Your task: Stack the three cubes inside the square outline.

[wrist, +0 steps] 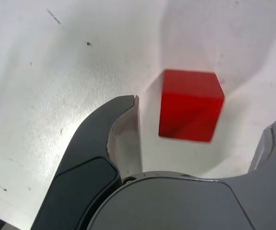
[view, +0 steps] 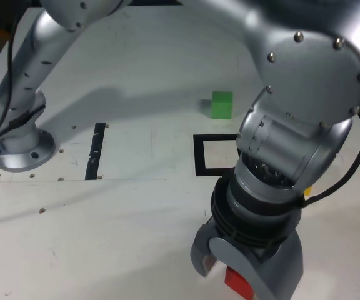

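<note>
- Silver-grey arm links reach from a base flange (view: 19,150) bolted at the exterior view's left, arch over the white counter (view: 136,212) and come down near that view's lower right, wrist pointing at the surface.
- The gripper (wrist: 200,139) is low over the counter, jaws spread apart wider than a cube; it is released, grasping nothing.
- In the wrist view the red cube (wrist: 190,105) sits on the counter between the two jaws, apart from both, with a clear strip of white between it and the nearer finger (wrist: 128,129).
- The red cube looks matte and plain, edges crisp, one face brighter than the shaded one beside it.
- In the exterior view only a corner of the red cube shows under the gripper, at about 6 o'clock from the square outline (view: 200,155).
- The square outline is thick black tape with a white centre; the wrist covers part of it.
- The green cube (view: 222,104) stands alone at roughly 12 o'clock from the outline, near but outside it.
- A straight black tape strip (view: 96,150) lies at 9 o'clock from the outline, well apart.
- A sliver of yellow (view: 309,189) peeks out behind the wrist; whether it is the yellow cube cannot be told.
</note>
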`<control>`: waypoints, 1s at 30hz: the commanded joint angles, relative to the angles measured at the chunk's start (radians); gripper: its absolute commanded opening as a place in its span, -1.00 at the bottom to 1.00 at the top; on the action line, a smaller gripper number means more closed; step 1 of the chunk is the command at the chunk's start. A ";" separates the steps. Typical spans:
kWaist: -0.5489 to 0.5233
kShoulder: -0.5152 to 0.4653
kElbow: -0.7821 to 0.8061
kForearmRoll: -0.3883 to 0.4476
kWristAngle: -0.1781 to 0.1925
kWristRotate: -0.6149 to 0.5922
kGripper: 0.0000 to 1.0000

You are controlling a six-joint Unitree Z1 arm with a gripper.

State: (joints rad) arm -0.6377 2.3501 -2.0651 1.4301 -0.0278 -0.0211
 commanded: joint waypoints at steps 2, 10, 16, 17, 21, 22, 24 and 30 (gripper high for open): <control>0.009 0.004 0.026 -0.027 -0.003 -0.001 0.69; 0.012 0.029 0.039 -0.098 -0.011 0.004 0.41; 0.012 0.026 0.038 -0.105 0.004 0.004 0.03; 0.012 0.026 0.038 -0.104 0.004 0.004 0.00; 0.015 0.027 0.037 -0.102 0.011 0.005 -0.14; 0.016 0.026 0.037 -0.100 0.014 0.005 -0.17; 0.019 0.025 0.037 -0.098 0.021 0.007 -0.22; 0.030 0.019 0.044 -0.084 0.041 0.020 -0.36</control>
State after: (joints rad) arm -0.6119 2.3791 -2.0251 1.3419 0.0085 -0.0040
